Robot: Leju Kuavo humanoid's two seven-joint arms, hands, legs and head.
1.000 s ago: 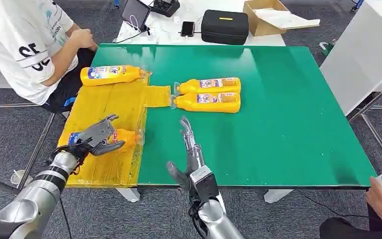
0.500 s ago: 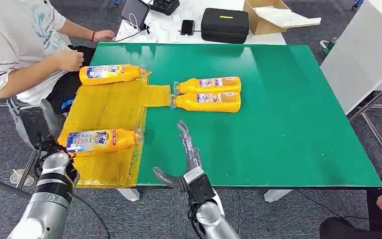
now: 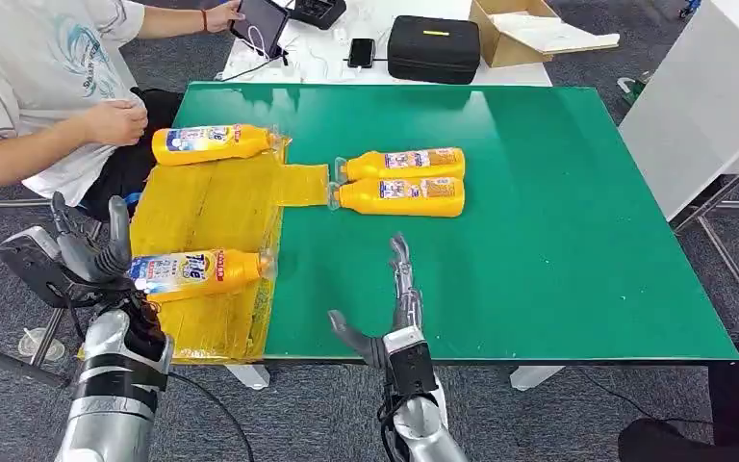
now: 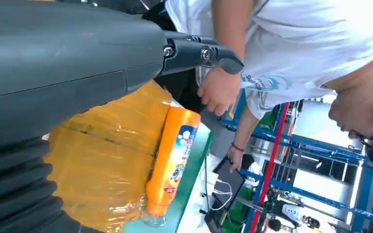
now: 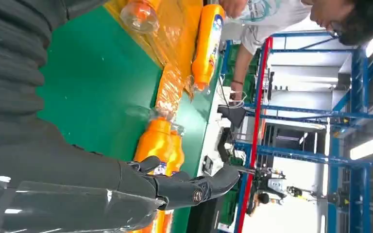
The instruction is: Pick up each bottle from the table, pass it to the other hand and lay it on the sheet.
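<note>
1. Since a second ago the left hand (image 3: 67, 255) had let go of the near bottle (image 3: 197, 272) and drawn back off the table's left edge; it was released, fingers spread and raised, holding nothing, at about 9 o'clock from that bottle.
2. The right hand (image 3: 394, 308) had shifted slightly toward 3 o'clock along the near edge of the green table (image 3: 558, 241); it was released too, fingers straight and pointing toward 12 o'clock, thumb out to the side, nothing in it.
3. The near bottle lay on its side on the yellow sheet (image 3: 212, 207), long axis running 9 to 3 o'clock, its clear cap pointing to 3 o'clock at the sheet's right edge.
4. The far bottle (image 3: 212, 143) lay at the 12 o'clock end of the sheet, same axis, cap toward 3 o'clock.
5. Two more bottles, the pair of bottles (image 3: 399, 180), lay touching side by side on the bare table, at 3 o'clock from the sheet, long axes 9 to 3 o'clock, caps pointing to 9 o'clock toward a strip of the sheet.
6. A person in a white shirt (image 3: 34, 77) sat at the table's far left corner, one hand near the far bottle's base, the other on a tablet (image 3: 262, 24).
</note>
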